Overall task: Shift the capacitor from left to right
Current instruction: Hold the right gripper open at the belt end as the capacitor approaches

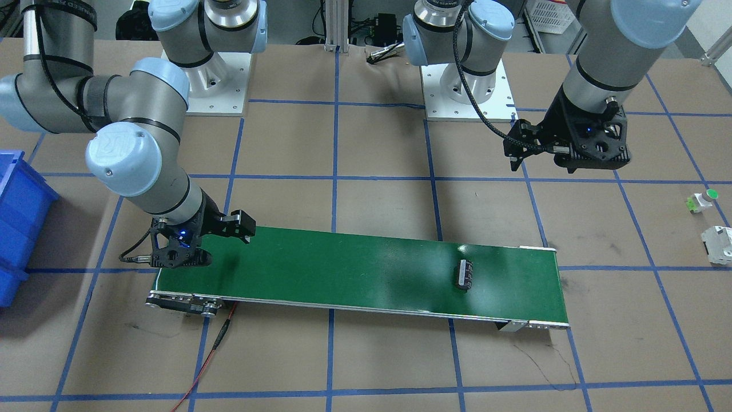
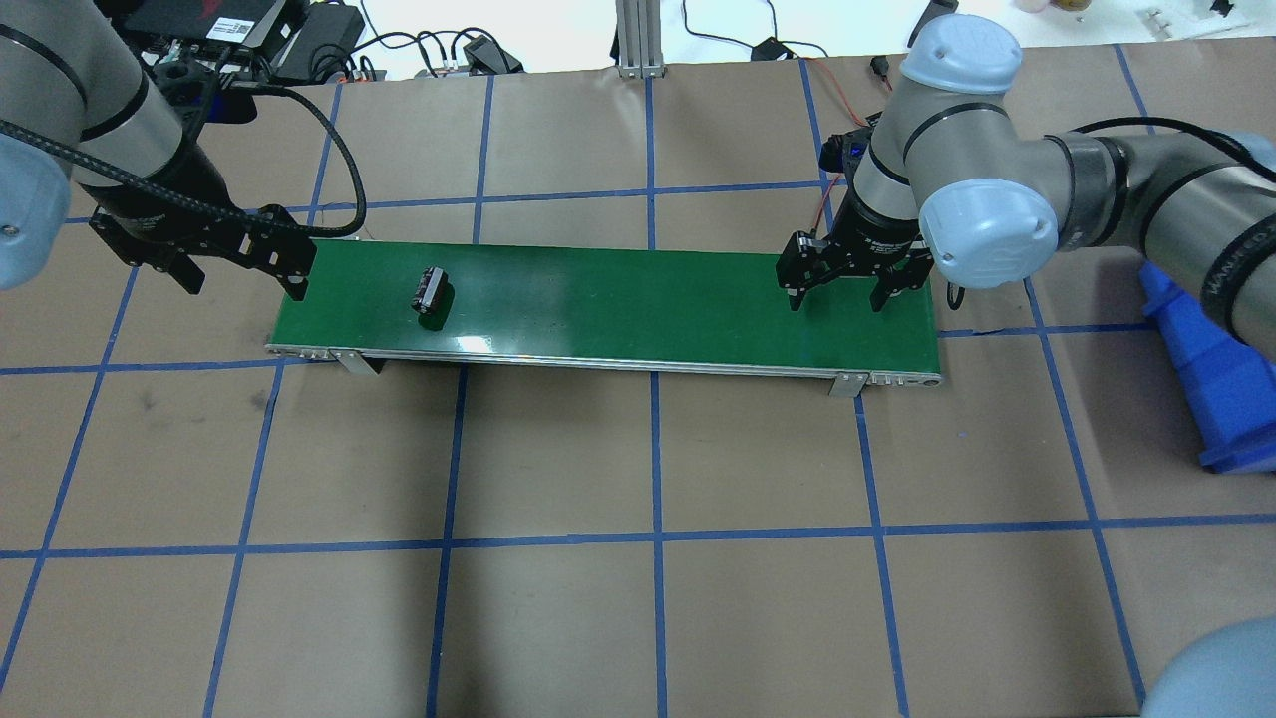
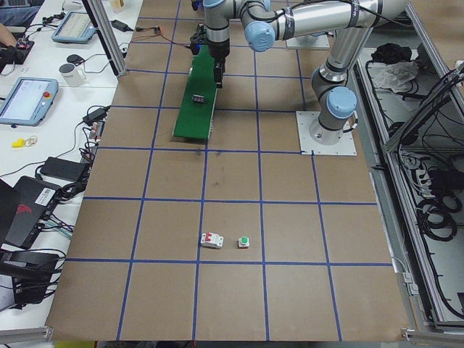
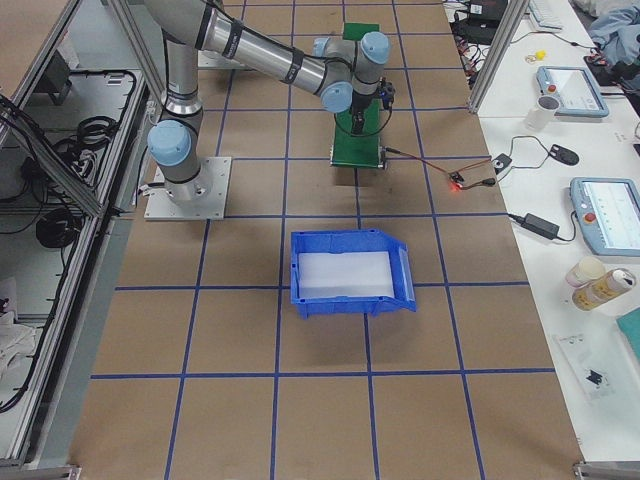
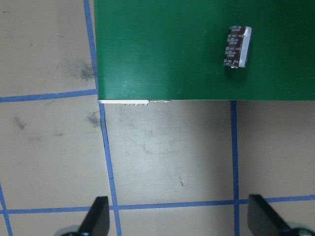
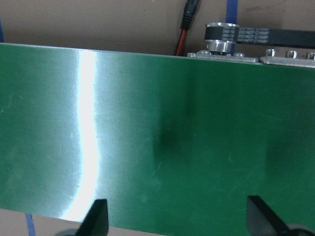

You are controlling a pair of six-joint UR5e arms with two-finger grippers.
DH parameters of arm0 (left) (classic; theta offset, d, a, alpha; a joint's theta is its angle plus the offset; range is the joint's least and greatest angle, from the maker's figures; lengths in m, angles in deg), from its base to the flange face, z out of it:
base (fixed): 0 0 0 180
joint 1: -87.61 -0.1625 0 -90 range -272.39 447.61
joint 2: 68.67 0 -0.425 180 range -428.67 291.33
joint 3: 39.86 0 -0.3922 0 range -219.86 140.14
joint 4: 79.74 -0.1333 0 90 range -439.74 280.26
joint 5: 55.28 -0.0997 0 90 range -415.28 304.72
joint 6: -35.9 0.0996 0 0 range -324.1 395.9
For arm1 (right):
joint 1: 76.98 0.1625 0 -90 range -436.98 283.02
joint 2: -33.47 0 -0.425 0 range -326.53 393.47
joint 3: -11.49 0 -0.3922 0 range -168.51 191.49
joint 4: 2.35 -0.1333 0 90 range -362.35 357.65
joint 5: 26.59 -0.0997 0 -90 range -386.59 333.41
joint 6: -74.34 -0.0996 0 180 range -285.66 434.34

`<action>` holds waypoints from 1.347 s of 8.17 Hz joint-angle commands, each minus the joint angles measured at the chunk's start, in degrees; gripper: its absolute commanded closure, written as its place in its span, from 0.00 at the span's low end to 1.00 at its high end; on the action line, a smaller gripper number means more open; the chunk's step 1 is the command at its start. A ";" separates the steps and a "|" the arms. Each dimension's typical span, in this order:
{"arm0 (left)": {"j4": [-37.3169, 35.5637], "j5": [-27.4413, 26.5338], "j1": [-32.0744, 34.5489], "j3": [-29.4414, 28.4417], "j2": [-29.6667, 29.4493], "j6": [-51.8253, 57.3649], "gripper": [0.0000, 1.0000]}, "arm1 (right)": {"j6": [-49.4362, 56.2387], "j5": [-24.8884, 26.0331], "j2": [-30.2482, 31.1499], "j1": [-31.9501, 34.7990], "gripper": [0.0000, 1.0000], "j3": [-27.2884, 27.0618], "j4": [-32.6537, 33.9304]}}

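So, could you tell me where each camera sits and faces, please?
Front-facing: across the table, facing the robot; both arms.
Overhead: behind the robot, looking down; both arms.
Exterior left: table's left end; left arm's base nearest.
Exterior right: table's right end; right arm beyond blue bin.
Left wrist: down at the capacitor; left gripper tips.
Right wrist: down on conveyor belt; right gripper tips.
Shared: front-facing and overhead show the capacitor.

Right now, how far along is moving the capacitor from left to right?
Early. The capacitor lies on the green belt near its left end, touched by neither gripper. The left gripper is open, beside that end; the right gripper is open over the far end. The whole trip to the right remains.
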 commanded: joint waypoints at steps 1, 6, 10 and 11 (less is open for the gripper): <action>0.16 -0.04 0.00 0.11 -0.05 -0.10 0.00 | -0.14 -0.07 -0.04 0.04 0.00 -0.04 0.22; 1.30 -0.03 0.00 0.11 -0.14 -0.10 0.00 | -0.14 0.54 -0.21 0.04 0.00 0.05 0.48; 1.39 -0.39 0.00 0.11 -0.49 -0.10 0.00 | -0.23 0.02 -0.30 0.04 0.00 -0.04 0.48; 1.30 -0.30 0.00 0.11 -0.49 -0.01 0.00 | -0.58 0.02 -0.39 0.04 0.00 -0.04 0.48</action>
